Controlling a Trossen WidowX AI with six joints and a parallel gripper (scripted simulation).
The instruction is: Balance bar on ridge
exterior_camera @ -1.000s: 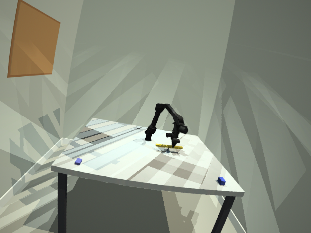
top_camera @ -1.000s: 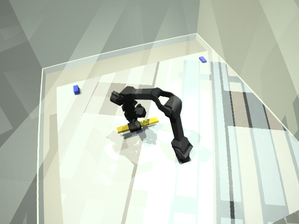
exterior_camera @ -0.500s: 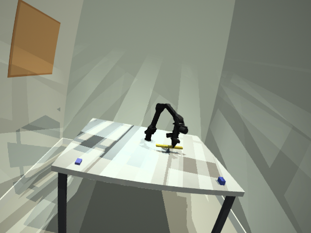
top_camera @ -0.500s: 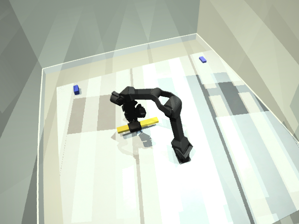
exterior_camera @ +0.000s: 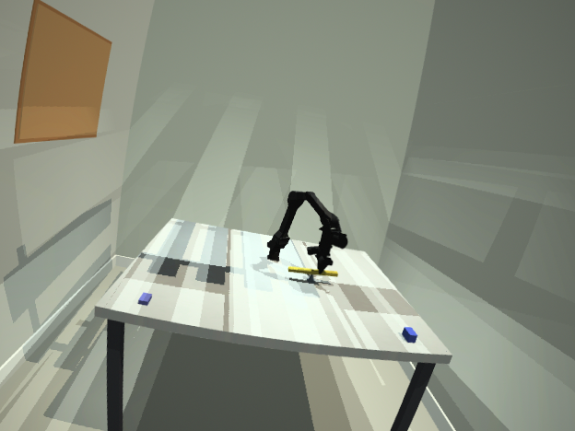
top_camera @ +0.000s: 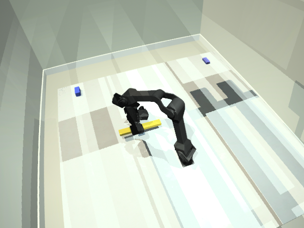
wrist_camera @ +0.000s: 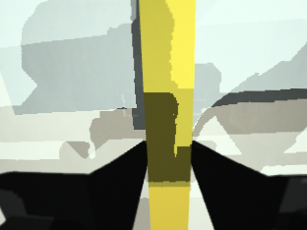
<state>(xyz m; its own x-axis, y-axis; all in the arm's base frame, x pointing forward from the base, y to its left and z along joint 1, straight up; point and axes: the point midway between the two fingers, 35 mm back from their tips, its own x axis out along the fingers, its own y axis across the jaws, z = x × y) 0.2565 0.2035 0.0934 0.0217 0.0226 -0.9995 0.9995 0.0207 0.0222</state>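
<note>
Fingers (top_camera: 138, 128) (exterior_camera: 321, 270), partly open, grip a long, straight yellow bar (top_camera: 152, 124) (exterior_camera: 301, 270) (wrist_camera: 168, 206).

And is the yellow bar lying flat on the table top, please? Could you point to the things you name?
No, the yellow bar (top_camera: 152, 124) (exterior_camera: 301, 269) (wrist_camera: 168, 206) is raised above the table (exterior_camera: 278, 341), its shadow falling apart below it.

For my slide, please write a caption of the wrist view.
The tool's two dark fingers grip the yellow bar, which runs up the picture.
</note>
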